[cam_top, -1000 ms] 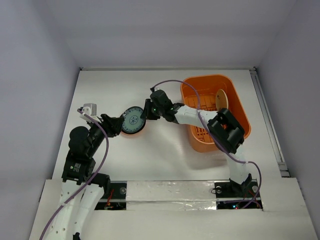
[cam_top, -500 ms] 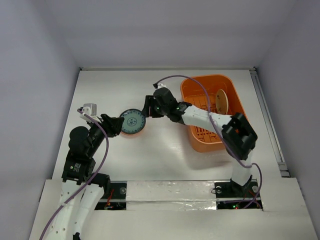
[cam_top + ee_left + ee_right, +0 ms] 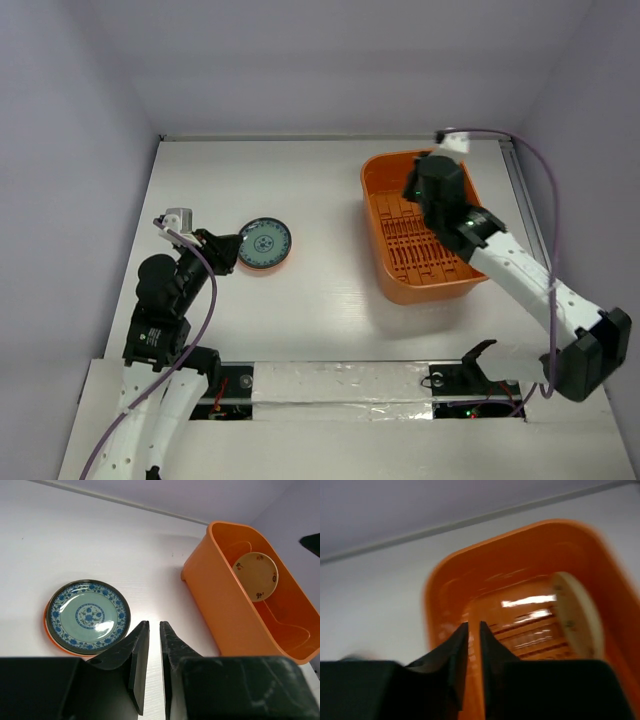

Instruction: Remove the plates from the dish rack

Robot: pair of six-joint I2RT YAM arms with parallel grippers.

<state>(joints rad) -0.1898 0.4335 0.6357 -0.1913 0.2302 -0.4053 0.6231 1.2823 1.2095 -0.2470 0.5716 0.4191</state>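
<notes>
White tabletop (image 3: 330,180) carries everything, with pale walls on three sides and a strip of silvery tape (image 3: 340,385) along its near edge.

On the left, a purple cable (image 3: 207,300) loops beside the left arm. The left gripper (image 3: 154,624) sits low over the table. Its two dark fingers are drawn almost together with only a thin slit between them, and they grip nothing. Just beyond its tips and a little to the left lies the teal plate (image 3: 88,615), flat and face up, with a blue pattern around a pale centre. It rests on the red-orange plate (image 3: 52,641), which shows only as a thin rim underneath. This stack stands on the table well apart from the dish rack (image 3: 220,610).

To the right, the bright orange rack has raised walls and a slotted, ribbed floor. One cream plate (image 3: 256,576) stands on edge inside it toward the far end, its face dotted with small marks.

In the overhead view the right arm reaches over that far end and hides the plate. The right gripper (image 3: 473,624) hangs above the rack's interior. Its fingers are closed to a narrow slit and hold nothing, and the cream plate sits to the right of its tips. The right wrist picture is blurred.
</notes>
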